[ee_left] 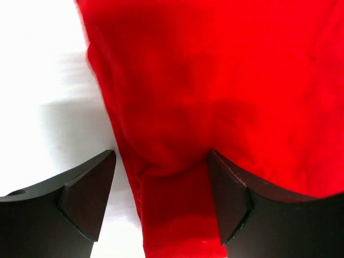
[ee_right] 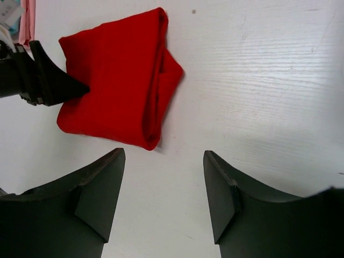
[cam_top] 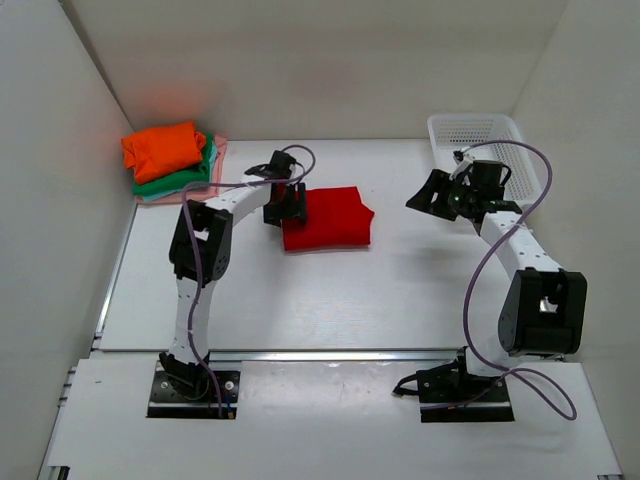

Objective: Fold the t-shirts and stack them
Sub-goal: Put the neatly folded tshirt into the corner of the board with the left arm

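The red t-shirt (cam_top: 330, 218) lies folded in a rectangle mid-table, its rolled fold edge visible in the right wrist view (ee_right: 115, 75). My left gripper (cam_top: 285, 205) is at the shirt's left edge. Its jaws are open and straddle a ridge of the red cloth (ee_left: 226, 80) without pinching it (ee_left: 161, 161). At the back left is a stack with the orange t-shirt (cam_top: 163, 148) on top, the green t-shirt (cam_top: 185, 180) under it and a pink t-shirt (cam_top: 221, 150) edge showing. My right gripper (cam_top: 440, 195) hovers to the right of the red shirt, open and empty (ee_right: 164, 161).
A white mesh basket (cam_top: 480, 135) stands at the back right, just behind the right arm. White walls enclose the table on the left, back and right. Bare tabletop (cam_top: 330, 300) lies between the red shirt and the arm bases.
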`<state>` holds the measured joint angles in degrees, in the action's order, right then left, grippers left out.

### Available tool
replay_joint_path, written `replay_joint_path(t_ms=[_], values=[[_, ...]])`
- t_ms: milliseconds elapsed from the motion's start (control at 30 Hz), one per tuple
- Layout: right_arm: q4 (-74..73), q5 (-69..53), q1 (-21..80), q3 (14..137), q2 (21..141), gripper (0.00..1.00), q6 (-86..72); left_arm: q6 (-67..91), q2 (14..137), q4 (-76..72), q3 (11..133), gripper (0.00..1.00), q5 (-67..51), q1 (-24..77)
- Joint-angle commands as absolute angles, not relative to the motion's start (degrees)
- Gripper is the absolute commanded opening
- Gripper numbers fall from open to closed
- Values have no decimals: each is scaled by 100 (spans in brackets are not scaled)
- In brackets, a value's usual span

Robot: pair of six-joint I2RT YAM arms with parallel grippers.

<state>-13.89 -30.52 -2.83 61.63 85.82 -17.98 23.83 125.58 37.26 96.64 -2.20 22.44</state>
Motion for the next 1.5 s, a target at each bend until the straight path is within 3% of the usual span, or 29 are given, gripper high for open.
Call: replay_joint_path(t_ms=[0, 133, 167, 233, 267, 300, 433, 633, 767, 1067, 1200, 1467], values=[[-1099, -3059, -448, 6328, 8314, 58, -1749, 1978, 13200, 5270, 10499, 79, 639, 2688], [-1064, -3111, -580, 6311, 8165, 58, -1766, 1854, 13815, 6115, 11179, 63, 1002, 2856], [-1090, -3111, -597, 6337, 8148, 57, -1784, 1881, 13903, 6135, 11206, 47, 976, 2848], [-994, -3181, -659, 6407, 8113, 58, -1837, 1977, 14000, 6301, 11337, 27, 844, 2795], [-984, -3199, -677, 6442, 8138, 58, -1854, 1995, 14010, 6302, 11355, 9, 739, 2769], [-941, -3225, -694, 6495, 8165, 58, -1863, 2073, 14018, 6293, 11382, 0, 547, 2682], [-774, -3322, -756, 6758, 8296, 57, -2038, 2127, 13940, 6372, 11784, 0, 298, 2348], [-571, -3446, -695, 7267, 8691, 56, -2355, 1478, 13826, 6609, 13243, 0, 1834, 2005], [-791, -3419, -563, 7567, 8684, 55, -2198, 1222, 13763, 6285, 13464, 0, 2090, 1504], [-1212, -3225, -343, 7286, 8464, 51, -1951, 336, 13816, 5556, 14430, 0, 2391, 871], [-1528, -3068, -124, 7023, 8280, 50, -1618, -446, 13703, 4556, 14388, 0, 2575, 984], [-1714, -2944, -141, 6733, 8024, 47, -1609, -343, 13545, 4035, 14678, 0, 2558, 625]])
